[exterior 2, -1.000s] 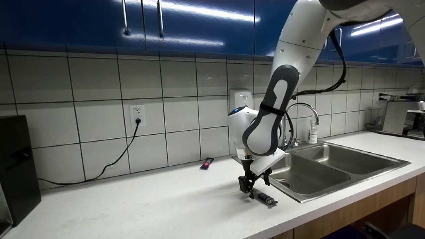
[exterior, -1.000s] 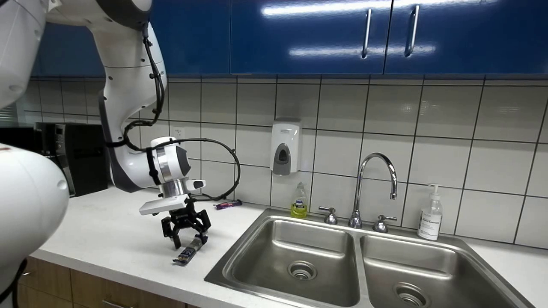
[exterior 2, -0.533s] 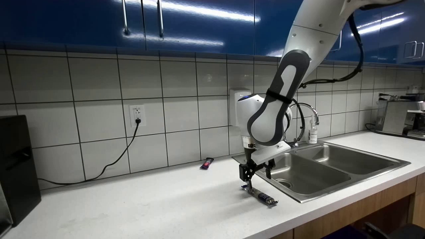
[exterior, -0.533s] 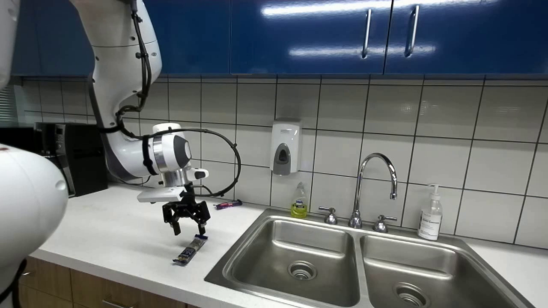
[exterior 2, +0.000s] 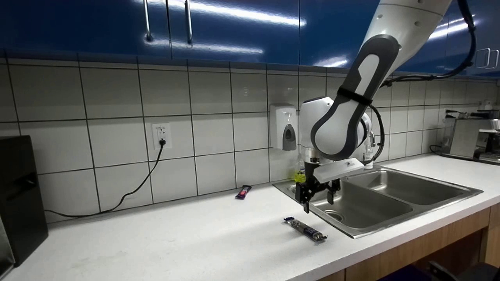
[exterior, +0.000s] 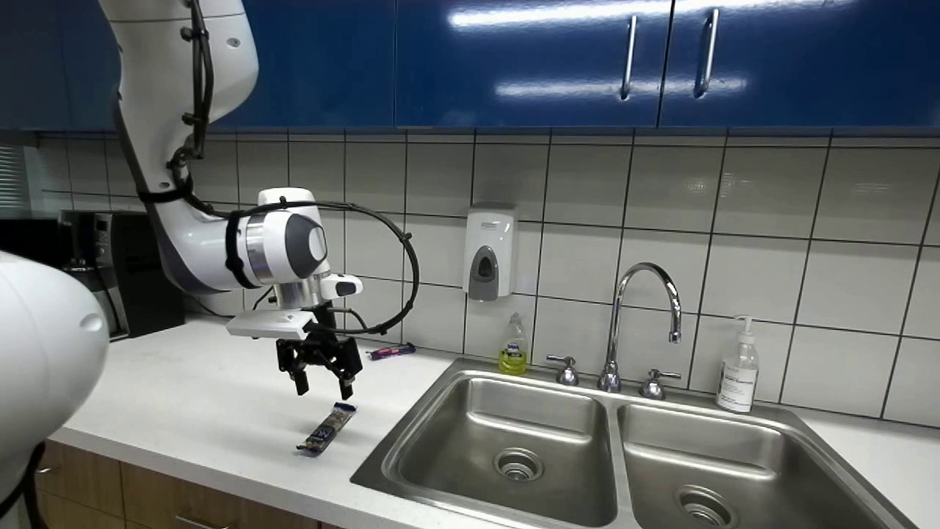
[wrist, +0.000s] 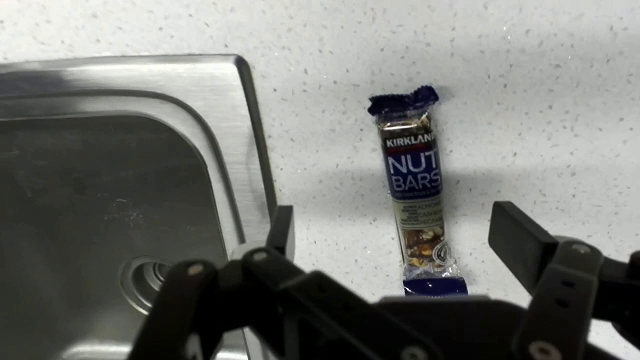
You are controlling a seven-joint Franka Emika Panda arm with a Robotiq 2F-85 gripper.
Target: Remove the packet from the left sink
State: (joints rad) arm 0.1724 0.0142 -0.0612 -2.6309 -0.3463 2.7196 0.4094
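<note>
The packet is a nut bar in a clear wrapper with dark blue ends. It lies flat on the white counter beside the left sink, in both exterior views (exterior: 327,428) (exterior 2: 305,229) and the wrist view (wrist: 414,170). The left sink (exterior: 470,470) is a steel basin with a round drain and nothing lying in it; it also shows in the wrist view (wrist: 100,190). My gripper (exterior: 324,388) is open and empty, raised above the counter near the packet's far end. In the wrist view the packet lies between the spread fingers (wrist: 522,245), with its lower end partly hidden by the gripper.
A second, red and purple wrapper (exterior: 391,351) lies by the tiled wall. A yellow soap bottle (exterior: 514,349), the faucet (exterior: 612,330) and a pump bottle (exterior: 737,378) stand behind the basins. A black appliance (exterior 2: 21,203) stands on the counter. A dispenser (exterior: 490,253) hangs on the wall.
My gripper was low at the packet's far end; it has risen off it and moved a little toward the counter's front edge. The packet stays on the counter in the same place.
</note>
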